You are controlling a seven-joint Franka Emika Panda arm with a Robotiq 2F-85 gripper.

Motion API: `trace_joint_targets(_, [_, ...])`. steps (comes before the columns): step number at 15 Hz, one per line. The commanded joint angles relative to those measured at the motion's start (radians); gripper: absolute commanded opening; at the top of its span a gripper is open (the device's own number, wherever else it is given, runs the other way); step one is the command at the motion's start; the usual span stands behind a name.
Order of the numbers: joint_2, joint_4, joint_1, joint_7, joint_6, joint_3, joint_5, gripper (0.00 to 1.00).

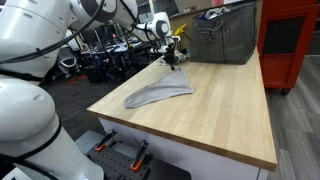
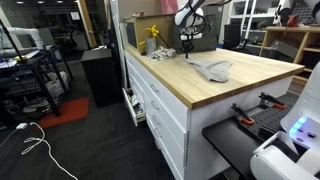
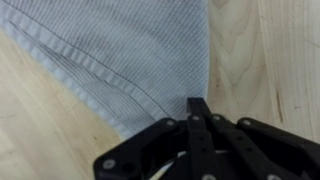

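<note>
A grey ribbed cloth [image 1: 160, 93] lies spread on the light wooden tabletop [image 1: 225, 115]; it also shows in an exterior view as a grey shape [image 2: 213, 68]. My gripper [image 1: 176, 62] is at the cloth's far end, low over the table. In the wrist view the black fingers are pressed together, and the gripper [image 3: 198, 103] sits right where the cloth [image 3: 120, 50] narrows to a point. Its hemmed edge and side edge both run into the fingertips, so the jaws look shut on that corner. Bare wood [image 3: 265, 50] shows to the right.
A dark grey bin [image 1: 225, 35] stands at the back of the table, and a red cabinet [image 1: 290, 40] is beside it. A yellow object [image 2: 152, 35] stands near the table's far corner. The table's edge drops to white drawers [image 2: 150, 110].
</note>
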Motion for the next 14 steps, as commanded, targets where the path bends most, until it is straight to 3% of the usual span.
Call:
trace_joint_targets(1, [-0.057, -0.083, -0.029, -0.035, -0.029, -0.009, 0.001, 0.0])
trace_joint_targets(6, [0.017, -0.011, -0.03, -0.009, -0.056, -0.003, 0.009, 0.0])
trace_joint_targets(14, [0.161, 0.218, 0.013, 0.054, -0.094, -0.004, 0.004, 0.0])
